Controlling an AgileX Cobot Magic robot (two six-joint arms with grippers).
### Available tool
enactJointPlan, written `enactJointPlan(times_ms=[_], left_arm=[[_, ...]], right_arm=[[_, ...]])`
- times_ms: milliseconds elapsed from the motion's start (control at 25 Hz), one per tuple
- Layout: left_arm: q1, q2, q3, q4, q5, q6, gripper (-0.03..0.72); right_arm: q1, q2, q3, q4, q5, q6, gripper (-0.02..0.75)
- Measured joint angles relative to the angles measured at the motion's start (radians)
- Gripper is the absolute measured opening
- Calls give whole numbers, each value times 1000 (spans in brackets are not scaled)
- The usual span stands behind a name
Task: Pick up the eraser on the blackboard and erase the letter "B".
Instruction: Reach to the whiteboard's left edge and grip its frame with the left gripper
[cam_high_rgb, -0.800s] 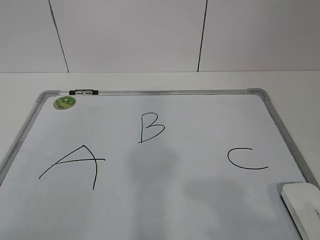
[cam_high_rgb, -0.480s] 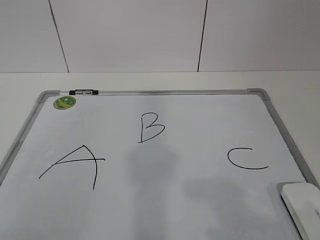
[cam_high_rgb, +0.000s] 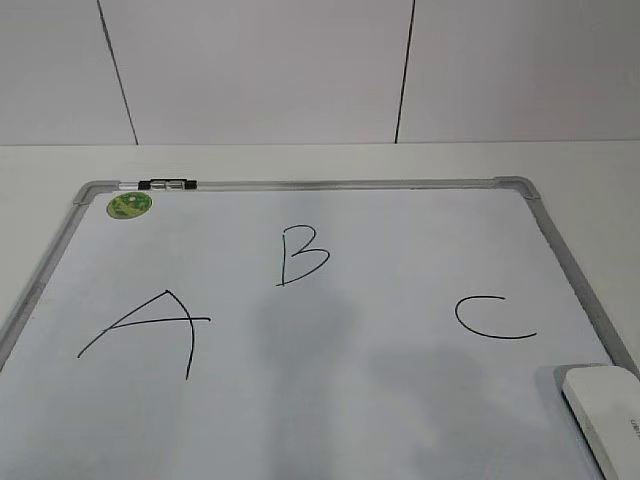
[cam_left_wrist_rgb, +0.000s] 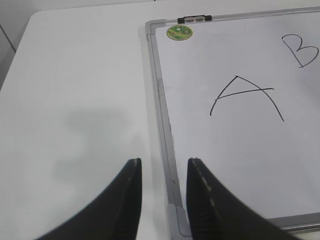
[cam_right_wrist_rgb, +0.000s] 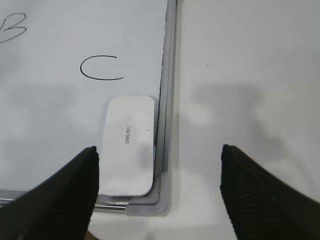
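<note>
The blackboard (cam_high_rgb: 330, 400) is a white board in a silver-grey frame, lying flat on the table. The thin black letter "B" (cam_high_rgb: 302, 255) is drawn at its upper middle; it also shows in the left wrist view (cam_left_wrist_rgb: 300, 49) and the right wrist view (cam_right_wrist_rgb: 12, 27). The white eraser (cam_high_rgb: 608, 415) lies in the board's near right corner, also seen in the right wrist view (cam_right_wrist_rgb: 128, 145). My right gripper (cam_right_wrist_rgb: 159, 165) is open above that corner, empty. My left gripper (cam_left_wrist_rgb: 164, 172) is open and empty over the board's near left frame. Neither gripper shows in the exterior view.
A wide black "A" (cam_high_rgb: 150, 330) sits at the left and a "C" (cam_high_rgb: 490, 318) at the right of the board. A round green sticker (cam_high_rgb: 130, 205) and a small black-and-silver clip (cam_high_rgb: 168, 185) are at the far left corner. White table (cam_left_wrist_rgb: 75, 100) surrounds the board.
</note>
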Motion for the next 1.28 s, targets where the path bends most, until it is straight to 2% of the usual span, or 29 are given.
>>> enactJointPlan(times_ms=[400,560,840,1280], left_arm=[[0,2,0,0,0,0,237],[0,67,0,2,0,0,238],[0,374,-68,2,16,-5,238],[0,884,-301,3,76,-39,238]], right_arm=[[0,215,-25,58,4,0,584],[0,295,-64,61,16,11,584],[0,455,-131,63,63,36,584],[0,655,-136,63,96,54,584]])
